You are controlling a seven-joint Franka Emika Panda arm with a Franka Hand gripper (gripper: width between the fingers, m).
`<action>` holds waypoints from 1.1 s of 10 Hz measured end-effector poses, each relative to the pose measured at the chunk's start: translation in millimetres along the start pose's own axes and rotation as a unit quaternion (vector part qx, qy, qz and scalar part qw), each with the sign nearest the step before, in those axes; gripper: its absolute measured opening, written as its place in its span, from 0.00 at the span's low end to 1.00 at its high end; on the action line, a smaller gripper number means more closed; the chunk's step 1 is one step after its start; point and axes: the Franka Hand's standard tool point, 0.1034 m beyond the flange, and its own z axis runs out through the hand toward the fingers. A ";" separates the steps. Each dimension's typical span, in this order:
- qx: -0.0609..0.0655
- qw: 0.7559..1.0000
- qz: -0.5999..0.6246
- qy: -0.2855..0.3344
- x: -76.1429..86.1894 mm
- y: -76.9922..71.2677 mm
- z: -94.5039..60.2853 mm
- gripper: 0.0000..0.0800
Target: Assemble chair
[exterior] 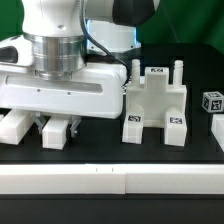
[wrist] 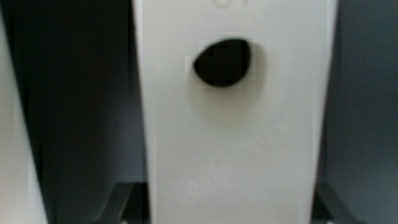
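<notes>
from my seat i see the tool [exterior: 58,128] low over the table [exterior: 110,155], at the exterior view's left, its broad white body hanging just above the parts. its two fingers reach down on either side of the end of a long bar [exterior: 58,133], which lies on the table right under the hand. in the wrist view that bar takes up most of the picture, a flat white face running lengthwise between the fingers, with one dark oval hole [wrist: 222,62] in it. the dark finger pads [wrist: 125,205] show at both of the bar's long sides, close against it. i make out no gap, but the picture is too soft for me to say whether they press on it. so i cannot tell whether the tool is clenched on the bar or only straddling it.

just beside the bar, further to the exterior view's left, a second white piece [exterior: 20,124] lies on the table, outside the fingers. the seat block [exterior: 155,108] stands to the exterior view's right of the tool, close by its body, with two pegs pointing up and black-and-white tags on its faces. further right sits a small cube [exterior: 210,101] carrying a tag. at the picture's right edge there is another white piece [exterior: 219,126], partly cut off. the seat block, the cube and that edge piece all stand apart from the bar under the tool.
</notes>
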 end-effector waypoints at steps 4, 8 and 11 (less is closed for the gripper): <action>0.002 1.000 0.000 0.003 4.0 -1.3 -7.3 0.36; 0.025 1.000 0.000 -0.012 9.4 -12.0 -58.7 0.36; 0.035 0.999 0.002 -0.008 13.5 -24.2 -86.4 0.36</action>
